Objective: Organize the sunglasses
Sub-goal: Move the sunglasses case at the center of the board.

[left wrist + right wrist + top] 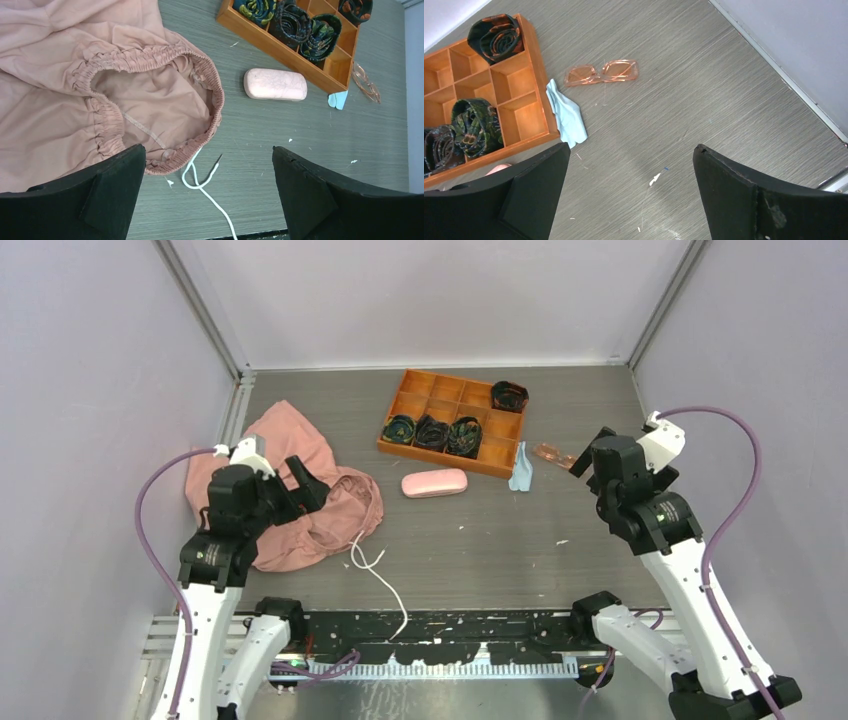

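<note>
the sunglasses point(601, 73) lie flat on the grey desk point(704, 100), out past the right end of the wooden tray point(542, 87) and just beside the top of a light blue cloth point(569, 117) that rests against the tray's corner. the right claw point(631, 146) hangs above the desk with its two fingers spread wide and nothing between them. seen from its own camera, the sunglasses sit ahead of it, within the span of the gap but nearer the left finger, clearly apart from both. the left claw point(208, 147) is also spread wide and empty, poised by the gathered waistband of a pink garment point(50, 75) and a white string point(205, 182), well away from the sunglasses. a pink case point(275, 84) lies in front of the tray, between the two arms. rolled ties point(292, 22) fill several tray compartments.
</note>
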You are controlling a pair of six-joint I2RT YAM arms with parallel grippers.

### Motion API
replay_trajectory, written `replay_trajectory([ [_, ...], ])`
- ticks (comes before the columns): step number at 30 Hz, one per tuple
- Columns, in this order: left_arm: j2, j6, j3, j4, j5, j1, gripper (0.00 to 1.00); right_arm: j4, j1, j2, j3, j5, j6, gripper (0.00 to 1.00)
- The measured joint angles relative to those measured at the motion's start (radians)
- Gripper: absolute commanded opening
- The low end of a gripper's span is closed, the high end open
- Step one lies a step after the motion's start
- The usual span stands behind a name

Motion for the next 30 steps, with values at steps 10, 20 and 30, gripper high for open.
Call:
replay_trajectory([
  [10, 0.064, 0.000, -0.002, -0.011, 0.060, 0.000, 1.00, 0.044, 0.000, 0.002, -0.045, 0.002, -0.001, 1.00],
  [20, 0.046, -0.068, -0.187, 0.054, 0.125, -0.234, 1.00, 0.098, 0.000, 0.006, -0.156, -0.068, 0.008, 1.00],
  [30, 0.312, -0.089, -0.200, 0.219, -0.141, -0.643, 0.98, 0.118, 0.000, 0.108, -0.204, -0.208, 0.051, 1.00],
])
